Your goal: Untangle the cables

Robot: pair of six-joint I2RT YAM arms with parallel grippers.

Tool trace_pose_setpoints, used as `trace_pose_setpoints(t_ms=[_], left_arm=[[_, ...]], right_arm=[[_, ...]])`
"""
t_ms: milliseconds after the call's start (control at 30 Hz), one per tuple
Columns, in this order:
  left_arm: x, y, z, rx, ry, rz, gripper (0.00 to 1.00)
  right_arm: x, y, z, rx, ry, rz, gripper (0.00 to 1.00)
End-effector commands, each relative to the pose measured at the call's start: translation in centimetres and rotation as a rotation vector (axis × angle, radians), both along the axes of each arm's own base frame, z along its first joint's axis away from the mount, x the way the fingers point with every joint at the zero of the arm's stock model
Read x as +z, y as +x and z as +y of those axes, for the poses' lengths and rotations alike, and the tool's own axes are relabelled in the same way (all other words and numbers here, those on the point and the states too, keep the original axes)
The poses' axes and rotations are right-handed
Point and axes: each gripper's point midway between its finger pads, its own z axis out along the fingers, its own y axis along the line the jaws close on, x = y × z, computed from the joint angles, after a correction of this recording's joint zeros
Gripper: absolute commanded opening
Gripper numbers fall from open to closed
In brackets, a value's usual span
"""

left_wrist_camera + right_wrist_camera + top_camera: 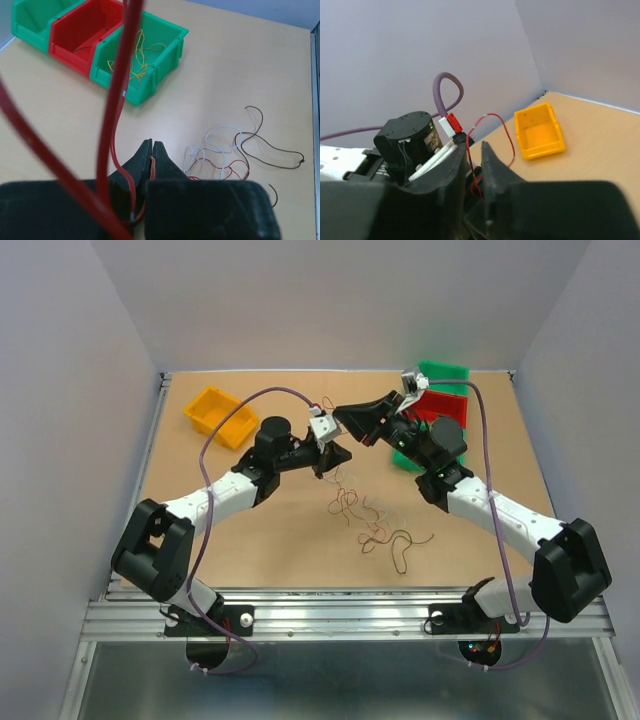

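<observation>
- The left gripper has its fingers pressed together on a red cable, which climbs from the pinch up past the wrist camera.
- The right gripper sits just above and beyond the left one, tips pointing toward it. Its fingers stand a narrow slit apart, with the same thin red strand running through the gap (whether they grip it cannot be told).
- The loose cables, white, red and dark brown loops, lie on the table just right of the left fingertips, tangled where they cross.
- Ahead and left of the left fingertips, well apart, stands a green bin holding yellow wires, with a red bin touching its left side.
- A yellow bin lies ahead and right of the right fingertips.
</observation>
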Motion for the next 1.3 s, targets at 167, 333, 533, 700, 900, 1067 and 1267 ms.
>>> trace_pose_setpoints(t_ms=[167,333,533,700,900,1067,1267], left_arm=[[10.3,0.2,3.3,0.047,-0.165,-0.097,0.00],[17.3,-0.7,5.0,0.086,-0.242,-0.192,0.00],[23.4,-1.8,6.1,0.089,-0.314,-0.203,0.00],[31.8,-1.9,7.1,0.139,-0.356,-0.290,0.00],[39.0,-1.3,8.7,0.200,-0.421,-0.370,0.00],[37.5,-0.1,8.3,0.212,-0.406,-0.318,0.00],[35.5,0.5,8.8,0.257,-0.396,-0.325,0.00]], right_arm=[[-1.1,2.7,0.1,-0.124,-0.168,-0.099,0.76],[-4.1,1.9,2.6,0.033,-0.225,-0.160,0.76],[-5.2,1.8,5.8,0.210,-0.204,-0.206,0.61],[-8.9,1.1,8.7,0.357,-0.228,-0.206,0.58],[-11.7,-1.2,10.9,0.399,-0.266,-0.230,0.64],[-11.2,-0.6,9.7,0.286,-0.207,-0.229,0.77],[-11.2,-1.7,9.5,0.317,-0.201,-0.256,0.77]])
